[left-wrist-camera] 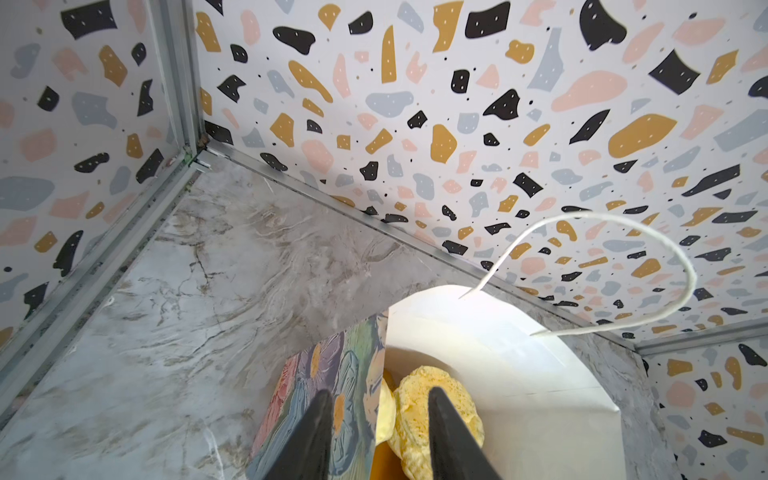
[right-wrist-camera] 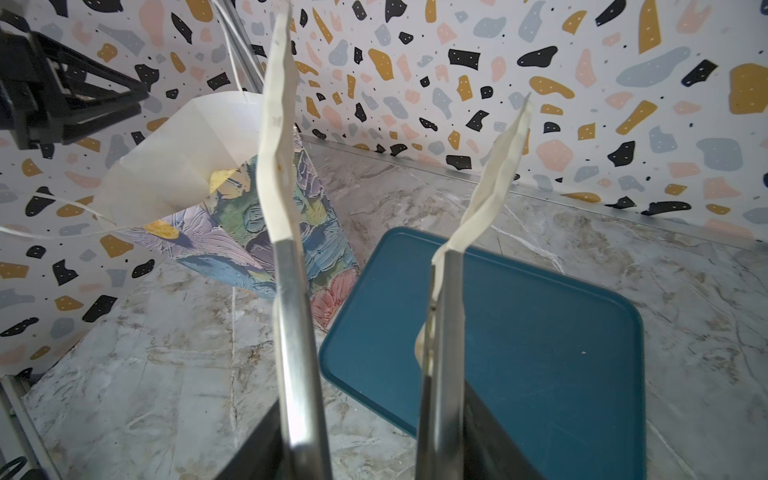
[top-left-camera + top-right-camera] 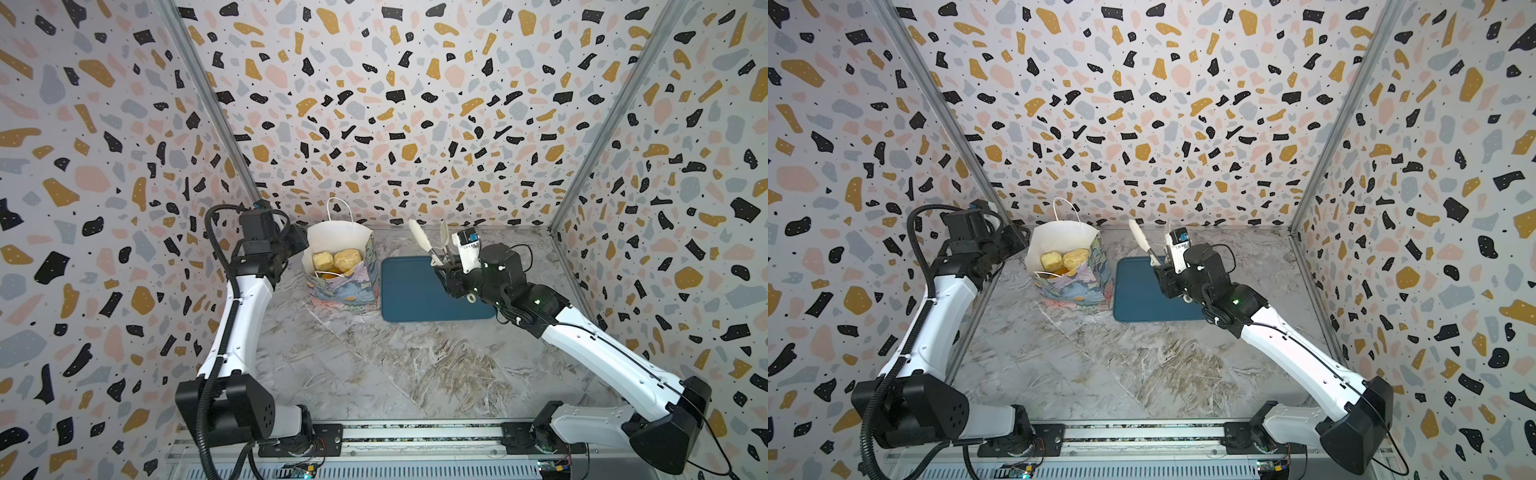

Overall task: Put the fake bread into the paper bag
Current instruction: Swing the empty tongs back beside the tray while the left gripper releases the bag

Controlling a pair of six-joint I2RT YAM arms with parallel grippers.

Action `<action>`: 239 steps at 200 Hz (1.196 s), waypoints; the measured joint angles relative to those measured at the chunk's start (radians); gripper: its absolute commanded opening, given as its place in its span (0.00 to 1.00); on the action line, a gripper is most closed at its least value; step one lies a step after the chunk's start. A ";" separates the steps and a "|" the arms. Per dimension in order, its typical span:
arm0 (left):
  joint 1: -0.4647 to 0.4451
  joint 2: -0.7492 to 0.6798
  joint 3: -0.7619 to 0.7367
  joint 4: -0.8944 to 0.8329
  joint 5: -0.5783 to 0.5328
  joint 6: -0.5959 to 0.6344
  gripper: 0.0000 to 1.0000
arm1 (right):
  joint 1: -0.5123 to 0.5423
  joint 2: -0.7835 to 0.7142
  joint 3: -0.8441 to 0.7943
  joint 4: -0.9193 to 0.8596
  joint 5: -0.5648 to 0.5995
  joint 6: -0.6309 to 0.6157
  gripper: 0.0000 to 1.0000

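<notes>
Looks basically done to me: bread is in the bag, and I can't see any on the tray or bench. Left tool sits jaws parted astride the bag's wall, gripping nothing. Right tool is clamped on empty tongs over the tray.

The left arm and right arm are showing white shells and black joints. Corrugated black conduit is running behind the left gripper; a green indicator is glowing behind the right gripper.

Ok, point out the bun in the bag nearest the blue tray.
The browner bun, on the tray side; the paler yellow bun sits beyond it.
</notes>
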State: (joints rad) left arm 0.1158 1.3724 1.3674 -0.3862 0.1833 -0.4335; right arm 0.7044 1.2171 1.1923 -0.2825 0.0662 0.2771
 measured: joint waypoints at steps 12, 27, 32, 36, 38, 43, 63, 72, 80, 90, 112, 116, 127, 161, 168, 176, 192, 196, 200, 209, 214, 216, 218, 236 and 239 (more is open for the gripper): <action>0.000 -0.012 0.001 0.003 -0.017 -0.002 0.48 | -0.029 -0.017 -0.023 0.003 -0.010 -0.006 0.55; 0.000 -0.026 0.001 0.007 -0.041 -0.005 0.50 | -0.069 -0.038 -0.049 0.008 -0.020 -0.013 0.56; 0.001 -0.029 0.001 0.007 -0.048 -0.005 0.52 | -0.082 -0.045 -0.057 0.008 -0.021 -0.016 0.56; 0.001 -0.032 0.001 0.007 -0.054 -0.006 0.54 | -0.092 -0.050 -0.064 0.008 -0.023 -0.018 0.55; 0.001 -0.033 0.001 0.007 -0.056 -0.005 0.56 | -0.097 -0.052 -0.068 0.008 -0.024 -0.019 0.55; 0.002 -0.037 0.001 0.007 -0.062 -0.006 0.57 | -0.109 -0.057 -0.074 0.008 -0.025 -0.022 0.55; 0.010 -0.048 0.000 0.007 -0.089 -0.005 0.64 | -0.158 -0.071 -0.098 0.012 -0.025 -0.038 0.55; 0.016 -0.054 0.000 0.008 -0.101 -0.005 0.69 | -0.181 -0.074 -0.109 0.017 -0.023 -0.048 0.55; 0.023 -0.061 -0.005 0.011 -0.114 -0.005 0.73 | -0.201 -0.076 -0.119 0.023 -0.020 -0.057 0.55; 0.036 -0.075 -0.016 0.018 -0.131 -0.005 0.78 | -0.225 -0.077 -0.131 0.028 -0.016 -0.068 0.55; 0.060 -0.113 -0.053 0.030 -0.185 -0.004 0.84 | -0.286 -0.077 -0.161 0.037 -0.005 -0.090 0.55; 0.064 -0.121 -0.062 0.035 -0.195 -0.004 0.86 | -0.297 -0.077 -0.167 0.040 -0.003 -0.093 0.55; 0.072 -0.138 -0.087 0.048 -0.225 0.000 0.89 | -0.332 -0.076 -0.182 0.048 0.003 -0.100 0.55; 0.086 -0.180 -0.198 0.112 -0.322 0.003 0.96 | -0.446 -0.044 -0.222 0.084 0.013 -0.116 0.55; 0.087 -0.188 -0.228 0.127 -0.342 0.003 0.97 | -0.467 -0.031 -0.229 0.093 0.018 -0.122 0.55; 0.088 -0.195 -0.259 0.142 -0.363 0.002 0.98 | -0.485 -0.013 -0.233 0.099 0.025 -0.128 0.56; 0.092 -0.211 -0.323 0.175 -0.404 0.001 0.99 | -0.512 0.026 -0.241 0.115 0.042 -0.141 0.55; 0.092 -0.214 -0.337 0.183 -0.412 0.000 0.99 | -0.519 0.036 -0.244 0.121 0.046 -0.145 0.56; 0.093 -0.219 -0.354 0.193 -0.420 -0.001 1.00 | -0.525 0.046 -0.247 0.126 0.048 -0.148 0.56; 0.093 -0.227 -0.385 0.211 -0.436 -0.003 1.00 | -0.539 0.068 -0.254 0.141 0.060 -0.153 0.56; 0.093 -0.231 -0.400 0.220 -0.444 -0.004 1.00 | -0.547 0.080 -0.260 0.150 0.063 -0.156 0.56; 0.093 -0.233 -0.406 0.224 -0.448 -0.005 1.00 | -0.549 0.085 -0.262 0.153 0.065 -0.157 0.55; 0.093 -0.234 -0.412 0.228 -0.453 -0.005 1.00 | -0.552 0.091 -0.266 0.157 0.067 -0.158 0.55; 0.094 -0.241 -0.445 0.255 -0.477 -0.006 1.00 | -0.582 0.133 -0.286 0.183 0.083 -0.166 0.56; 0.094 -0.241 -0.448 0.258 -0.482 -0.006 1.00 | -0.588 0.141 -0.289 0.187 0.085 -0.167 0.55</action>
State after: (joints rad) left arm 0.2096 1.1316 0.9192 -0.1280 -0.2985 -0.4393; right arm 0.1165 1.3582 0.9035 -0.0959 0.1513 0.1104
